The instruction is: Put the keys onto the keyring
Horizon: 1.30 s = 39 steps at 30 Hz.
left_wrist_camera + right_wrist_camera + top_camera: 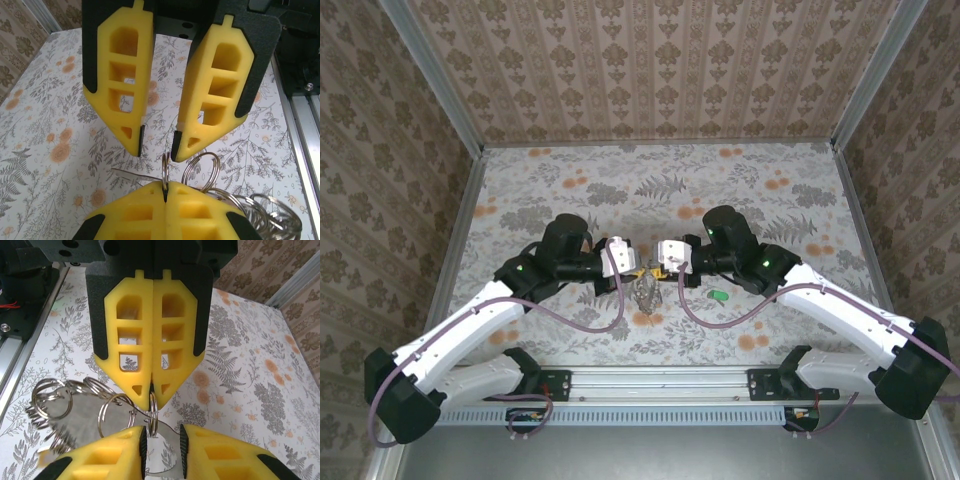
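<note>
Left claw (165, 189) is clamped shut on one ring of the keyring (165, 170), presumably to present it edge-on to the right claw (158, 149). Right claw's jaws stand narrow just at that ring, with a flat metal piece (165, 460) seen between them; contact is unclear. Green key (718, 295) lies on the table (770, 200) near the bunch, not yet threaded.

Bright even light, faint shadows, sharp

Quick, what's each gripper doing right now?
Left gripper: closed, pinching a metal ring.
Right gripper: jaws slightly apart, nothing clamped between the tips.
</note>
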Motion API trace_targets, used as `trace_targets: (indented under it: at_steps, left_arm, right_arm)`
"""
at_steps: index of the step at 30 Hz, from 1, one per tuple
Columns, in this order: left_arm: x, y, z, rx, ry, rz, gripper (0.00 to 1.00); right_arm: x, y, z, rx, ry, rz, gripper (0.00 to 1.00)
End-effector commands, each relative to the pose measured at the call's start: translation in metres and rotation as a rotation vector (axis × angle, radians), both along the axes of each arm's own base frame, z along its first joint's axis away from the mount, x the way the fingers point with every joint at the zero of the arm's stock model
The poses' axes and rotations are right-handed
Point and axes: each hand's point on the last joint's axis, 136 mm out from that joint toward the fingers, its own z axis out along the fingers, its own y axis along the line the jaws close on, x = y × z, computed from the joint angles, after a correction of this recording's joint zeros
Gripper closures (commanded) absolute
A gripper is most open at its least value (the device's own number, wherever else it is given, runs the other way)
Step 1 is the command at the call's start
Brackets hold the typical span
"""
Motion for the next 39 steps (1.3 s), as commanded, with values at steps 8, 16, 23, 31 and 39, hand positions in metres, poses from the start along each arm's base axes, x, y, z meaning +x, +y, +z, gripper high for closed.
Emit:
trace_targets:
  at_steps: [8,16,23,31,39]
  left_arm:
    - [-0.001,-0.009,0.030,-0.076,-0.050,-0.032,1.00]
    - [-0.001,-0.008,0.028,-0.067,-0.049,-0.027,1.00]
    - [-0.001,-0.001,0.025,-0.058,-0.057,0.002,0.88]
    - [0.000,0.006,0.023,-0.099,-0.048,0.060,0.74]
    - [0.000,0.017,0.026,-0.074,-0.066,0.093,0.67]
  right_arm:
    - [-0.001,0.012,0.010,0.028,0.041,0.015,0.80]
    - [-0.002,0.017,0.006,0.016,0.068,0.031,1.00]
    - [0.006,0.019,0.034,0.266,0.082,-0.044,1.00]
    - [0.006,0.016,0.055,0.516,0.113,-0.050,1.00]
    - [-0.007,0.015,0.062,0.543,0.081,0.021,1.00]
